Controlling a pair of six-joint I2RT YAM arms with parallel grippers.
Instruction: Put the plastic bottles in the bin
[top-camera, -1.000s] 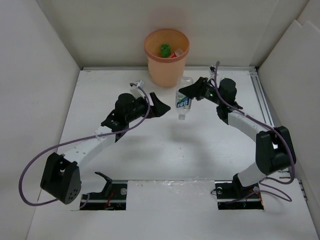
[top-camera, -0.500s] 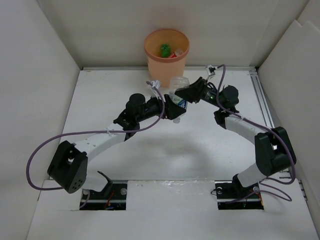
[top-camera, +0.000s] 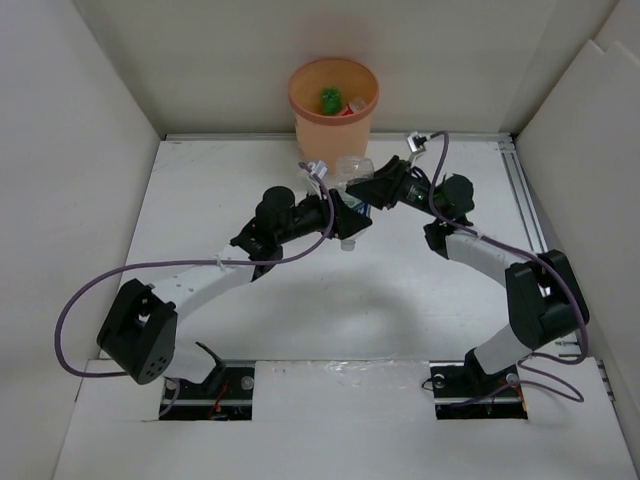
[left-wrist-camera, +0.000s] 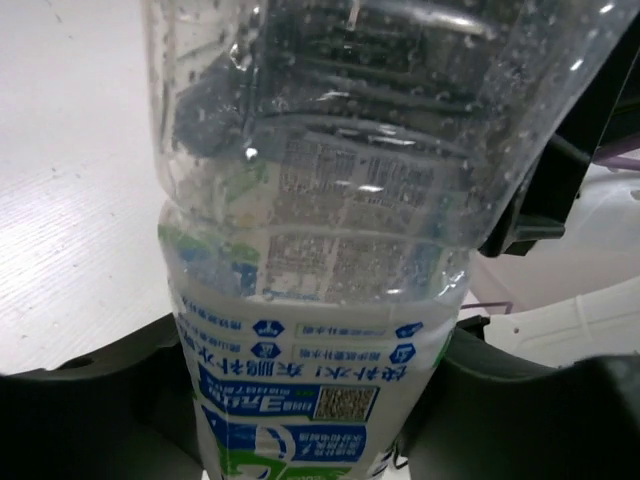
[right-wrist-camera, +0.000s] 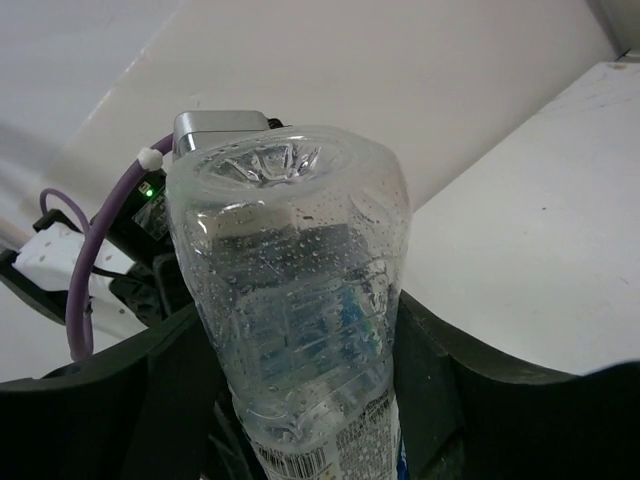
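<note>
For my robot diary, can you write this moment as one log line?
clear bottle: between both grippers | right gripper: opening around it | left gripper: shut on it | bin: green bottle inside

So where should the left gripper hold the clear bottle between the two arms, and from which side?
Probably on the labelled band of the clear bottle, coming in from the left gripper's own side with fingers across its width. That band looks straight and round. The right gripper flanks the ribbed clear part nearer the base, leaving the band free.
</note>
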